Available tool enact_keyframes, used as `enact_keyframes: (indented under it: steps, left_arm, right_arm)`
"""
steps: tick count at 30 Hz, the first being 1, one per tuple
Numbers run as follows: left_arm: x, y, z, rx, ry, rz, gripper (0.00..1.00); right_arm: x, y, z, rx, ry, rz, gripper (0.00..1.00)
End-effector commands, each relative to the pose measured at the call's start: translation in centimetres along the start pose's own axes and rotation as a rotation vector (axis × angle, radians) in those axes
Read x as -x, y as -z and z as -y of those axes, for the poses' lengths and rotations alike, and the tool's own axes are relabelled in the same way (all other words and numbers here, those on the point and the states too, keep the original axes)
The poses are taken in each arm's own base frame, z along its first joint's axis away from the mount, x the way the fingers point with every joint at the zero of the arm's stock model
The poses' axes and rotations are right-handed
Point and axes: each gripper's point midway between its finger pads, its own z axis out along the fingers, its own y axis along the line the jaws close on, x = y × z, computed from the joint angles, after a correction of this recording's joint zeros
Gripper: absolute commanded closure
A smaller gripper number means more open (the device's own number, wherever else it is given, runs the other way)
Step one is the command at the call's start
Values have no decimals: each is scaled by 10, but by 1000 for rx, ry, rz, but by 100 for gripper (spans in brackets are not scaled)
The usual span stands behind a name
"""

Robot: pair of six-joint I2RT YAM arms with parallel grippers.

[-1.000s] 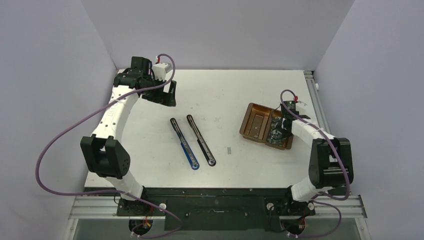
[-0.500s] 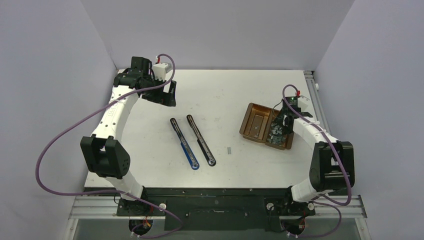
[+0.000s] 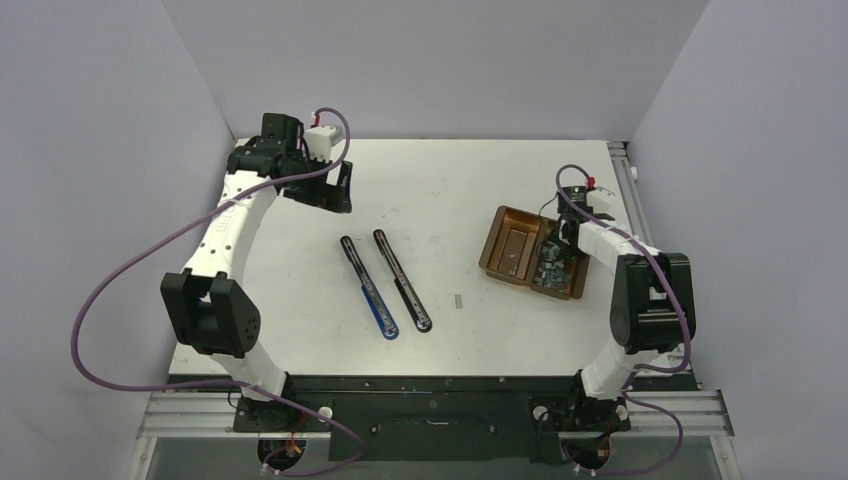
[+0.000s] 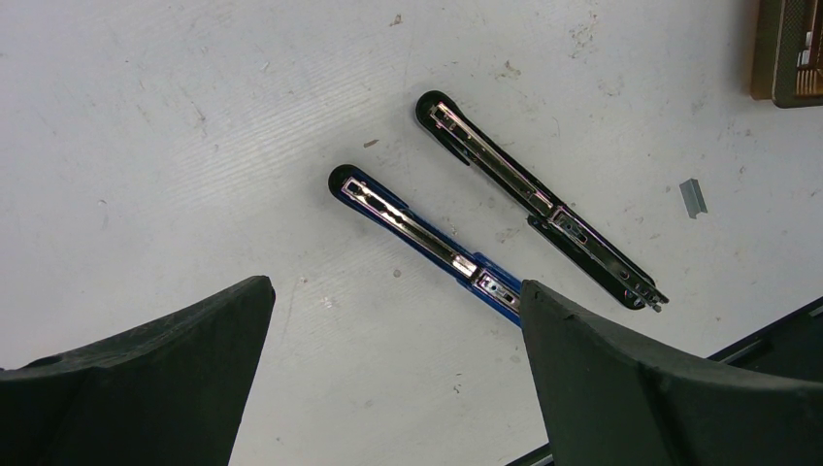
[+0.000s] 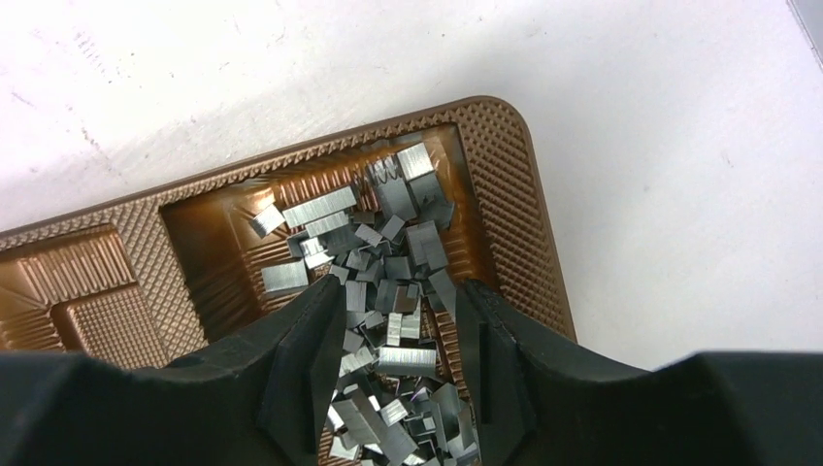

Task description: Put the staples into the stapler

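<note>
Right gripper [image 5: 400,313] among staples [image 5: 320,206], inside tray [image 5: 516,194]

Bright, even light falls from above on the white table [image 3: 450,180]; shadows lie soft and faint. The staples [image 5: 388,282] glint, crisp in focus, while the brown tray [image 5: 505,194] throws back warm glare.

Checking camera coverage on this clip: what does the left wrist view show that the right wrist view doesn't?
Only left wrist: the blue stapler and black stapler, both lying open, a loose staple strip nearby, and the open left gripper. Only right wrist: the staples heaped in one tray compartment, the right gripper open over them. Both: the brown tray, only its corner in the left view, and the white table.
</note>
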Motion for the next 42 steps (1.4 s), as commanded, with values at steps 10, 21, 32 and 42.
enact_keyframes:
  steps: [10, 21, 32, 42]
  left_arm:
    - [11, 9, -5, 7, -6, 41, 4]
    - [14, 12, -3, 1, -3, 51, 4]
    - [13, 13, -3, 3, -3, 50, 4]
    - [13, 13, -4, 7, -9, 53, 4]
  right_arm:
    - [-2, -15, 0, -35, 10, 11, 57]
    - [-7, -13, -2, 2, -20, -7, 80]
    - [-14, -12, 7, -31, -16, -33, 79]
    - [-18, -6, 6, -13, -21, -48, 79]
